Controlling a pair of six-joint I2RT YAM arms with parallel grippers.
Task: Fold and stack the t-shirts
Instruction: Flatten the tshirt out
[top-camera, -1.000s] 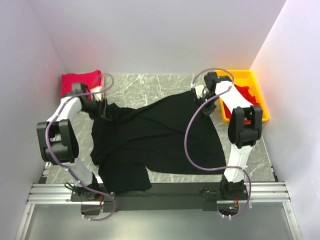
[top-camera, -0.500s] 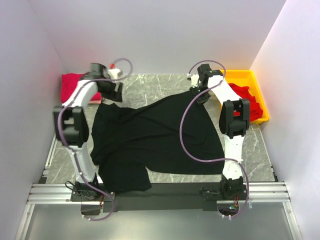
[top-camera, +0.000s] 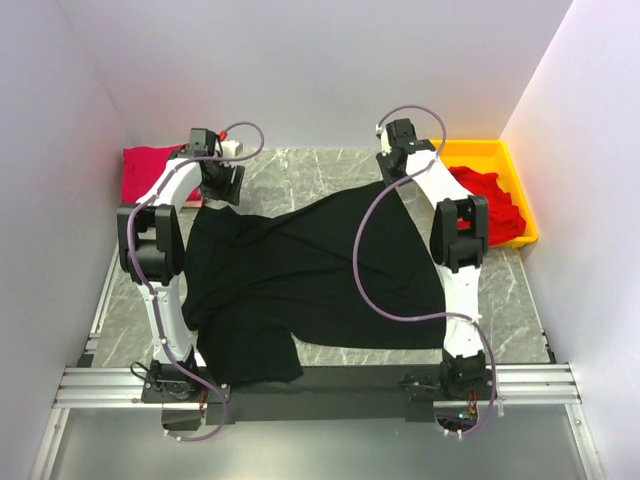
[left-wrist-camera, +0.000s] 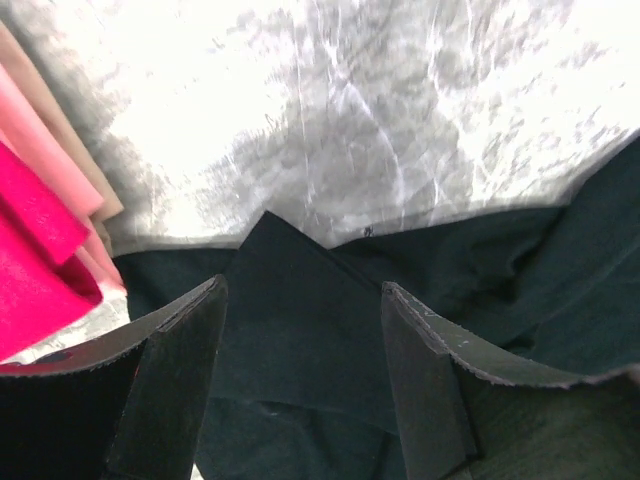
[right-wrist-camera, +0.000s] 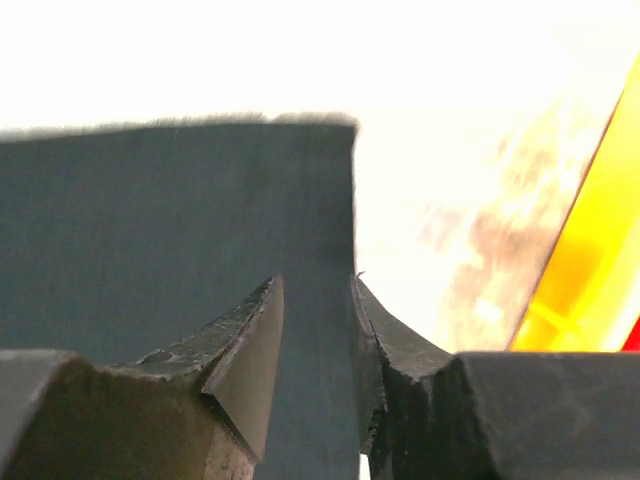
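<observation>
black t-shirt (top-camera: 310, 270) lies spread across the middle of the table (top-camera: 300, 165), front rumpled, far hem running between both arms, 1 sleeve hanging toward the near edge by the left base

folded red t-shirt (top-camera: 150, 168) sits at the far-left corner, more red t-shirts (top-camera: 495, 200) are heaped in the yellow tray (top-camera: 480, 147) at far right

left gripper (top-camera: 220, 183): fingers (left-wrist-camera: 180, 380) wide apart, nothing between them, hovering over the far-left corner of the black cloth, which comes to a point on the marble just ahead

right gripper (top-camera: 395, 170): fingers (right-wrist-camera: 250, 340) only narrowly apart at the far-right corner, black cloth visible in the gap, its straight edge running under the right finger. Can't tell if the pads touch it

Handling, my read: thin, limp, light, no stiffness at all. It will drape and drag, anything not lifted stays put and bunches. Marble looks smooth so it should slide easily. Not fragile. Best holds are the 2 far corners, pinching hem or seam where the fabric is doubled, both sides together so the fold line stays straight

Room: open marble beyond the far hem, then the back wall. Left side is tight, red stack sits just beside the left fingers. Tray close on the right. Nearest clear direction for a fold is toward the near edge, over the shirt itself
</observation>
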